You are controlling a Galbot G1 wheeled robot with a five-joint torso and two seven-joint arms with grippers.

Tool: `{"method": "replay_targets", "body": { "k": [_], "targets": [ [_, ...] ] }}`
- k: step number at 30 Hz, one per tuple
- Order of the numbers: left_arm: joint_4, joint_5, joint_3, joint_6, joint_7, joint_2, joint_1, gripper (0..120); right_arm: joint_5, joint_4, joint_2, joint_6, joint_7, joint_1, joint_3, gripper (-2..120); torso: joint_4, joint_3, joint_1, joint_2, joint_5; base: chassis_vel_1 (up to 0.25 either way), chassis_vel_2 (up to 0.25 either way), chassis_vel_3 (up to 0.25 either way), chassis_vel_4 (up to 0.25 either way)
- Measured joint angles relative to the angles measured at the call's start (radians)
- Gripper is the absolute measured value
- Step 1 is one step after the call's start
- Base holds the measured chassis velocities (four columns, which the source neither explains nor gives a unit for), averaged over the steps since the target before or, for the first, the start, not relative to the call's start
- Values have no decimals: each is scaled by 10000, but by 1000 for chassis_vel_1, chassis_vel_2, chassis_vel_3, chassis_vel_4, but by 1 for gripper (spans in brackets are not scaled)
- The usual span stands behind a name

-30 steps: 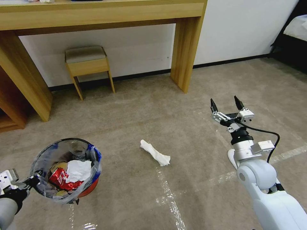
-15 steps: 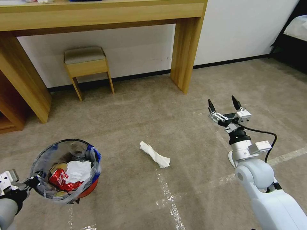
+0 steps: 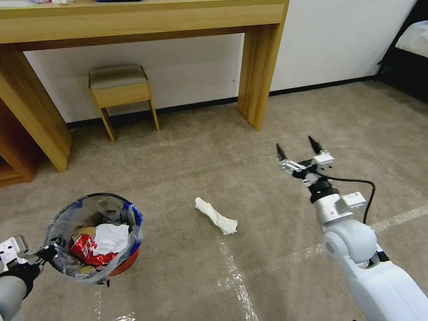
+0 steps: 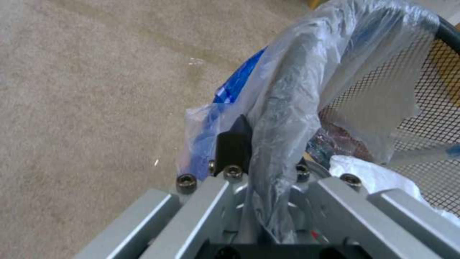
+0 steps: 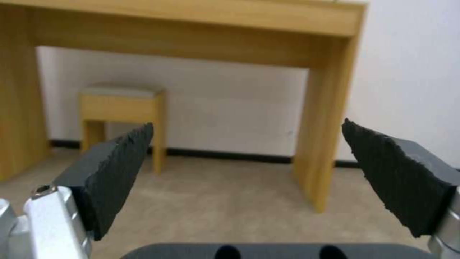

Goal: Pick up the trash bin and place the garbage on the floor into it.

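1. Left gripper (image 3: pixel 44 255), lower left of the head view, is clamped on the bag-covered rim of the trash bin (image 3: pixel 96 238); the wrist view shows one dark finger (image 4: pixel 233 144) against the plastic-wrapped rim.
2. Bin holds a white wad and red wrapper; it looks light. The liner is slick, so a rim pinch could slip.
3. Right gripper (image 3: pixel 296 151), right of centre, hangs in the air with fingers spread wide, nothing between them.
4. The garbage (image 3: pixel 216 215), a twisted white tissue, lies mid-frame on the floor (image 3: pixel 187 151), well apart from both grippers.
5. Tissue is soft and near weightless, crushes easily; best pinched across its thicker middle.
6. Desk (image 3: pixel 133 20) and stool (image 3: pixel 120 89) stand at the back wall.
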Motion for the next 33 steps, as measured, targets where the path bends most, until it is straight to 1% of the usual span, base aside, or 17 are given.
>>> {"method": "replay_targets", "body": {
  "k": [3,4,5,7,10,12,15,17,21,23,25,27,28,30,31,32,33],
  "targets": [
    [-52,-6,0,0,0,3,30,1,281,103,-152,-631,5,403,-460,100,2,0,0,0,1,0,0,0,0],
    [-120,-11,-1,0,-5,7,67,1,769,249,-350,-1302,-55,769,-896,100,0,0,0,0,0,0,0,0,0],
    [-120,-11,-1,0,-5,7,67,1,769,249,-350,-1302,-55,769,-896,100,0,0,0,0,0,0,0,0,0],
    [-163,-12,-1,2,-9,0,95,1,1141,310,-569,-1818,-244,1197,-1493,100,-2,0,0,0,-1,0,0,0,0],
    [-182,-9,4,5,-13,-13,105,1,1334,310,-650,-2068,-269,1483,-1875,100,-2,0,0,0,0,0,0,0,0],
    [-255,4,38,17,-34,-66,113,1,2159,314,-709,-3114,-239,2501,-3072,100,0,0,0,0,0,0,0,0,0],
    [-276,7,46,22,-41,-88,119,1,2463,305,-698,-3511,-142,2937,-3537,100,-2,0,0,0,0,0,0,0,0],
    [-329,25,64,31,-50,-160,139,1,2909,-60,-608,-4033,25,4236,-5063,100,5,0,0,0,-2,0,0,0,0],
    [-337,57,68,36,-52,-208,165,1,3154,-291,-546,-4444,102,4804,-5833,100,2,1,1,-1,-1,0,0,0,0],
    [-340,114,68,37,-47,-264,201,1,3614,-697,-396,-5282,390,5542,-6889,100,1,1,0,0,0,0,0,0,0],
    [-340,121,69,38,-47,-272,202,1,3669,-776,-363,-5433,433,5669,-7082,100,0,1,0,-1,0,0,0,0,0],
    [-341,129,62,38,-41,-295,194,1,3820,-1162,-167,-6008,567,6153,-7849,100,0,1,0,0,-1,0,0,0,0],
    [-341,129,62,38,-41,-295,194,1,3820,-1162,-167,-6008,567,6153,-7849,100,0,1,0,0,-1,0,0,0,0],
    [-339,130,42,38,-39,-306,192,1,3931,-1516,52,-6435,765,6429,-8431,100,-1,1,0,0,0,0,0,0,0],
    [-339,130,42,38,-39,-306,192,1,3931,-1516,52,-6435,765,6429,-8431,100,-1,1,0,0,0,0,0,0,0],
    [-323,130,15,38,-37,-308,191,1,3962,-1749,214,-6828,855,6604,-8781,100,0,0,0,0,0,0,0,0,0],
    [-323,130,15,38,-37,-308,191,1,3962,-1749,214,-6828,855,6604,-8781,100,0,0,0,0,0,0,0,0,0]
  ]
}}
